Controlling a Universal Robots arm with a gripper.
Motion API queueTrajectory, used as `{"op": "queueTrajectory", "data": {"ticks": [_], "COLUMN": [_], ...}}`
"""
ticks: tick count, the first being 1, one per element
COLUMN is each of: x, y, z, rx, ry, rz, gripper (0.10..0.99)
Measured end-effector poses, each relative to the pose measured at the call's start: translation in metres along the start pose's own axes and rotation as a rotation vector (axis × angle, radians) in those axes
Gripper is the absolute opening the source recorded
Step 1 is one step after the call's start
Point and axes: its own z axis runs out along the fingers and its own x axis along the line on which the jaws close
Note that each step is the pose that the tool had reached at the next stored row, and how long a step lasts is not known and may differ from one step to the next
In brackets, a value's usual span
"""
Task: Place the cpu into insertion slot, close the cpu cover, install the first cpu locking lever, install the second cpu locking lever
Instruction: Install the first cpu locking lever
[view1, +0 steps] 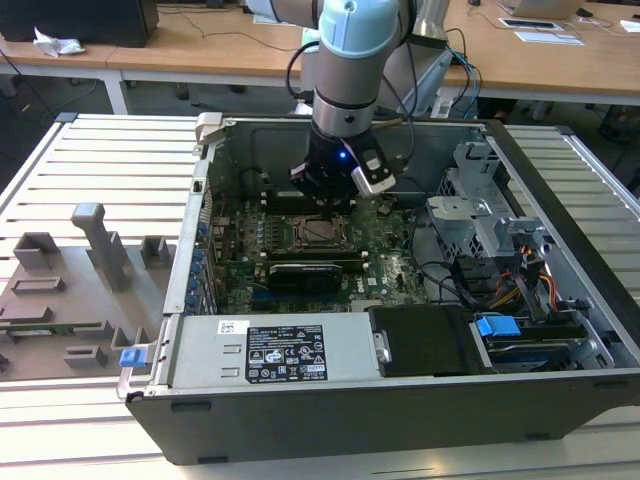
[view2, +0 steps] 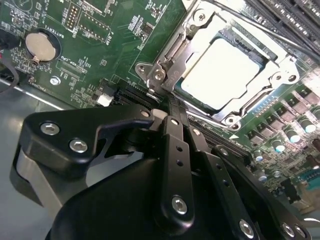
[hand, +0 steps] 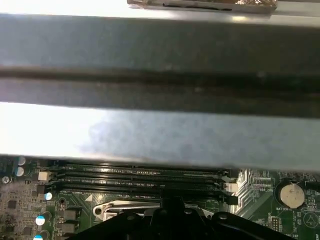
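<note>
The cpu (view2: 225, 67) lies flat in the insertion slot (view1: 322, 232), its silvery top showing through the window of the cpu cover (view2: 200, 25). The cover is folded down over it. A thin metal lever (view2: 172, 55) runs along one side of the cover. My gripper (view2: 167, 107) is shut with nothing seen between its black fingers, its tip just beside the cover's edge and the lever's end. In the exterior view the gripper (view1: 335, 190) hangs inside the open computer case, just behind the slot. The first wrist view shows the gripper (hand: 170, 212) above the board.
Long black memory slots (hand: 145, 180) and the grey case wall (hand: 160, 135) lie beyond the socket. A coin battery (view2: 42, 45) sits on the green board. The power supply (view1: 270, 350), a black card (view1: 310, 272) and the drive cage (view1: 470, 215) crowd the case. Grey fixtures (view1: 100, 245) stand outside.
</note>
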Motion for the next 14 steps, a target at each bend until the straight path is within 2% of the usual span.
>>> {"op": "queueTrajectory", "data": {"ticks": [1,2,3,5,6,7,12,14], "x": [-0.0001,-0.0001,-0.0001,-0.0004,-0.0006,-0.0008,-0.0017,-0.0017], "y": [0.0002,0.0007,0.0026,0.0055,0.0065,0.0075,0.0114,0.0121], "z": [-0.0003,-0.0003,0.0003,0.0021,0.0028,0.0035,0.0048,0.0], "rx": [0.008,0.026,0.052,0.074,0.08,0.084,0.085,0.085], "ry": [0.0001,0.0011,0.0028,0.005,0.0062,0.0073,0.0073,0.0071], "rz": [0.0,0.0,0.001,0.001,0.001,0.001,0.001,0.001], "gripper": [0.106,0.106,0.106,0.106,0.106,0.106,0.106,0.106]}}
